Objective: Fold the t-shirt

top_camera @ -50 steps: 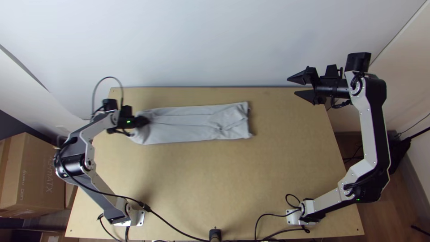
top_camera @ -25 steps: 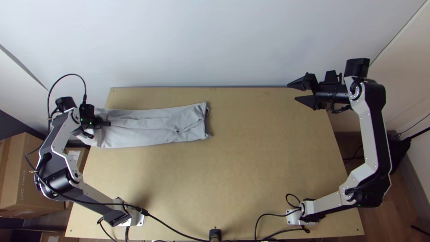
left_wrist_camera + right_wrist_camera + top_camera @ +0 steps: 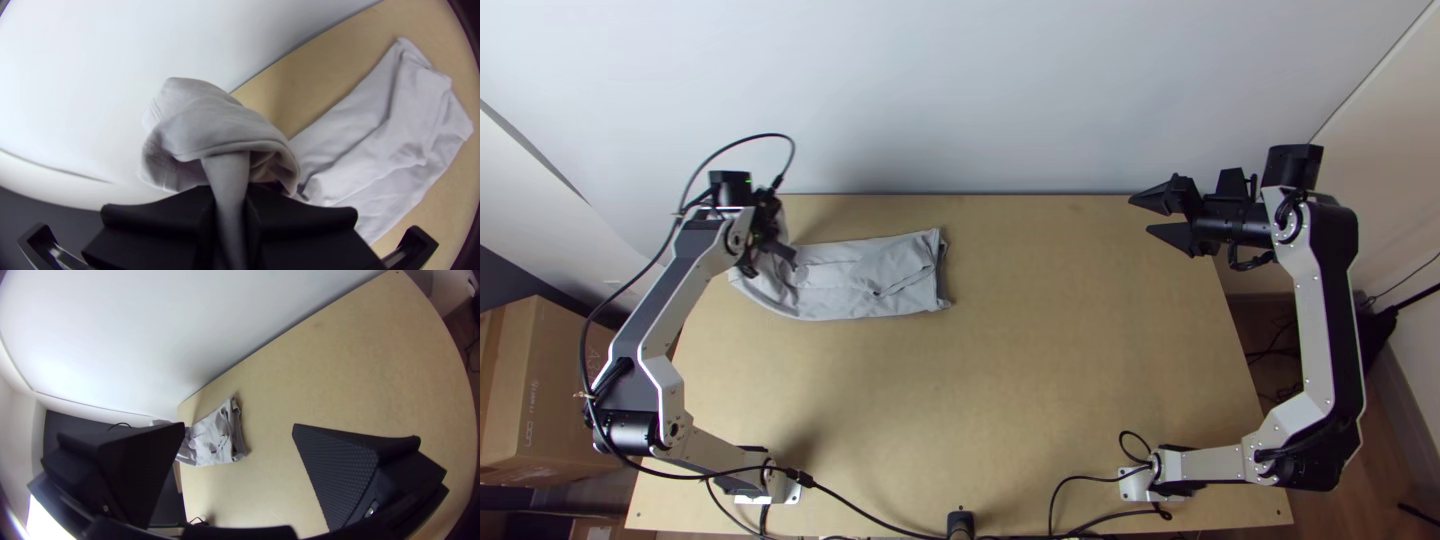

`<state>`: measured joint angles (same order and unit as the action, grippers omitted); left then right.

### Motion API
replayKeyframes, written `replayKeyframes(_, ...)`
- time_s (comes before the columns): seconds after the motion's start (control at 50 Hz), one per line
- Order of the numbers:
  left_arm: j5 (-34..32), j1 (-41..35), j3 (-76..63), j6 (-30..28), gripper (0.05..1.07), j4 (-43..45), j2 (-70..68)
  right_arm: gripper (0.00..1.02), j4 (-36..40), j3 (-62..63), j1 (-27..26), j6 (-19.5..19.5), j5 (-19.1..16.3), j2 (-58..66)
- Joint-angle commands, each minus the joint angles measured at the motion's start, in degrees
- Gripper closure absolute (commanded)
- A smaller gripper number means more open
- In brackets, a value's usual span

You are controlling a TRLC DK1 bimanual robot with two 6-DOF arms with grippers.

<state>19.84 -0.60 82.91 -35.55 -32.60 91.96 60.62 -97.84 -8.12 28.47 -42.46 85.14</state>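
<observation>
One shirt (image 3: 865, 275) lies on the one table (image 3: 1040, 380), on its left side toward the far edge. It is folded into a long, narrow strip. The right end rests on the table, creased, with a small dark gap between its layers. The left end is lifted and bunched.

There are two arms, and each has one tool with two black fingers. The left arm (image 3: 670, 310) reaches from the near left to the far left of the table. Its left tool (image 3: 776, 248) is closed on the shirt: in the left wrist view a narrow length of cloth runs between the two fingers, and a loose fold flops over just beyond them.

The right arm (image 3: 1315, 300) stands along the table's right side. The right tool (image 3: 1140, 216) is open, its two fingers wide apart and pointing left, near the far right corner and well apart from the shirt.

One white wall (image 3: 960, 90) stands behind the far edge. A large cardboard box (image 3: 555, 400) sits left of the table.
</observation>
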Motion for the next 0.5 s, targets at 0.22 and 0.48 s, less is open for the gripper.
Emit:
replayKeyframes(0.22, 4.2, -16.8, 20.1, 14.1, 1.05, -19.2, 11.0, 0.03, 0.7, 4.5, -3.0, -0.8, 1.5, -5.5)
replayKeyframes(0.48, 7.0, -24.5, 29.0, 21.4, 1.05, -24.4, 20.7, 0.03, 0.2, 17.0, -4.0, -2.4, 1.3, -15.3)
